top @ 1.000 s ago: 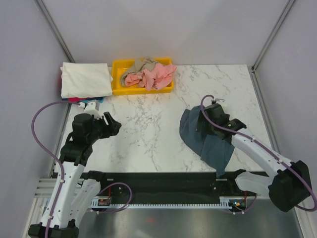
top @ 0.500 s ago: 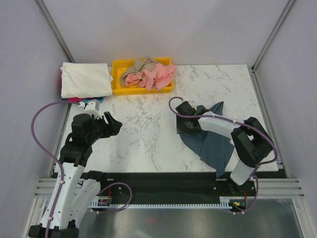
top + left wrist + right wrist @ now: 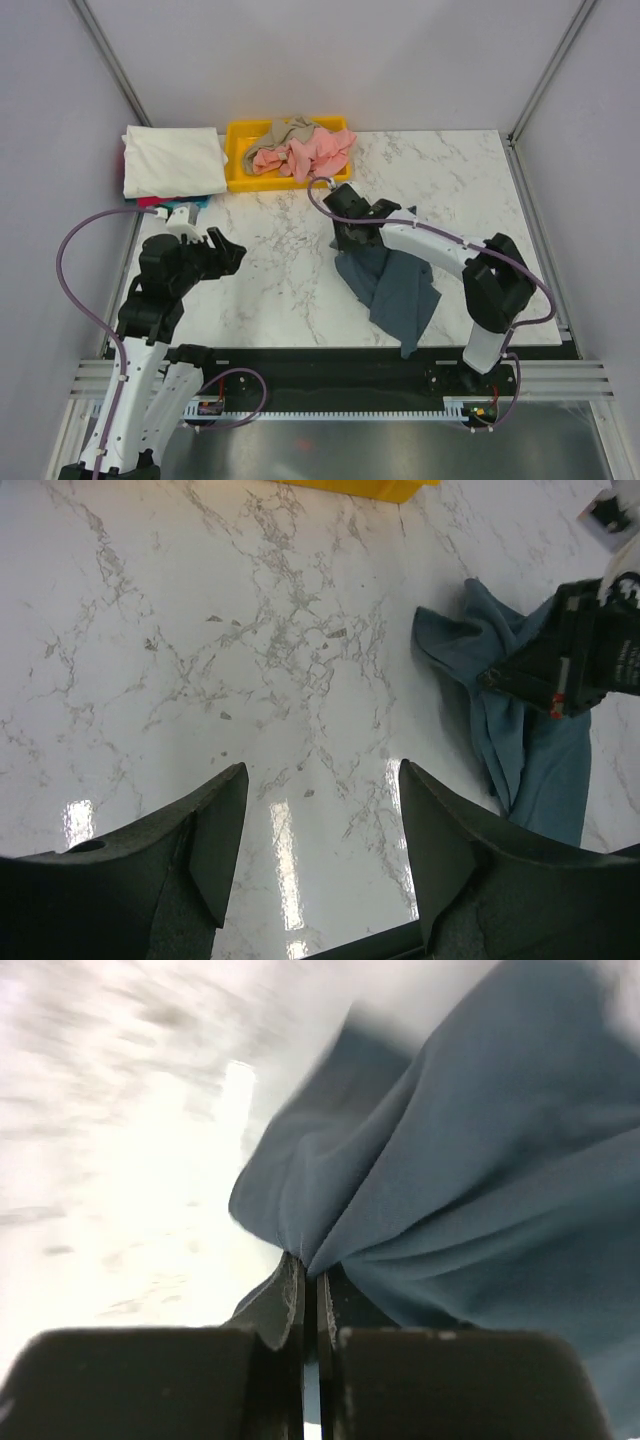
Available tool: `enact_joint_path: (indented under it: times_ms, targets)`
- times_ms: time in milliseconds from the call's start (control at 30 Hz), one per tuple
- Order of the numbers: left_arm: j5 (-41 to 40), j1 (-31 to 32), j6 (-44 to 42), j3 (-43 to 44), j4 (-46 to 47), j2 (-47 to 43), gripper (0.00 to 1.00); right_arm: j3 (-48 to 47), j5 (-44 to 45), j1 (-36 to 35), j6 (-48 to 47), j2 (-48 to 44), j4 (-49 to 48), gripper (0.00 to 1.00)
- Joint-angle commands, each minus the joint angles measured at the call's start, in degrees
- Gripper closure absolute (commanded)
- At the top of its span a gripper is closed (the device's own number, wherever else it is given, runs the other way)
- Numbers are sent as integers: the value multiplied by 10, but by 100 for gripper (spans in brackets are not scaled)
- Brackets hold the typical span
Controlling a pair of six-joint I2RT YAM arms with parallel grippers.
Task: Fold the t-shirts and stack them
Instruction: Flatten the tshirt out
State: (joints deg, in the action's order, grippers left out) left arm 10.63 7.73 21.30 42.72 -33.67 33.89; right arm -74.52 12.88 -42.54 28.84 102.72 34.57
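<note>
The right gripper point(image 3: 308, 1278) has its two fingers squeezed tight on a small pinch of the big dark slate-blue cotton t-shirt point(image 3: 400, 290). The cloth bunches up right at the fingertips and spreads out behind them.

Seen from above, that pinch is near the middle of the white marble table point(image 3: 280, 270), a bit toward the far edge. From there the shirt trails away in a long, crumpled strip. It slants toward the near edge and a little to the right, and its last tip reaches the near edge. So the long way of the shirt runs from the fingers back toward the right arm's own base. It is not flat yet.

The left gripper point(image 3: 228, 250) has its fingers spread wide with nothing between them. It hangs over bare marble by the left edge, well apart from the shirt. The shirt lies ahead of it and off to its right.

The right arm is much nearer. I think the left arm must reach across to catch another corner before the shirt can be pulled flat.

At the far edge, a yellow plastic bin point(image 3: 233, 150) holds crumpled pink and tan t-shirts point(image 3: 305, 155). A folded cream-white t-shirt point(image 3: 170, 160) tops the pile in the far left corner.
</note>
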Motion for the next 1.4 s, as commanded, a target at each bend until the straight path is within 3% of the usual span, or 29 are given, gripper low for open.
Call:
enact_joint_path:
  times_ms: [0, 100, 167, 233, 267, 300, 400, 633, 767, 967, 1033, 1233, 1367]
  targets:
    - [-2, -2, -25, -4, 22, -12, 30, -119, -24, -39, -26, -93, 14, 100]
    - [-10, -2, -25, -5, 22, -16, 30, -131, -43, -43, -8, -132, 45, 96]
    - [-12, -2, -25, -5, 21, -16, 29, -77, -51, -43, 7, -153, 53, 94]
    - [-14, -2, -25, -5, 19, -14, 29, 14, -51, -43, 29, -197, 46, 69]
    - [-14, -2, -25, -4, 19, -13, 29, 46, -58, -43, 35, -214, 40, 50]
    - [-14, -2, -25, -4, 18, -12, 29, 79, -66, -44, 39, -249, 35, 24]
    - [-16, -2, -24, -4, 15, -4, 28, 209, -123, -44, 54, -321, 6, 10]
    - [12, -2, -28, 5, 15, 41, 30, 261, -40, -44, 55, -426, 51, 4]
    - [2, -2, -28, 4, 12, 48, 30, 203, -72, -65, 33, -396, 25, 12]
    - [-18, -2, -27, 0, 12, 38, 30, 44, 7, -198, 10, -231, 8, 24]
    - [-31, -2, -27, 1, 8, 34, 30, -29, 35, -242, 11, -138, 29, 28]
    - [-168, -7, 0, 6, -24, -18, 24, -153, 88, -295, 50, 44, 74, 38]
    - [-195, -8, 12, 0, -24, -49, 20, -201, 114, -314, 69, 128, 95, 43]
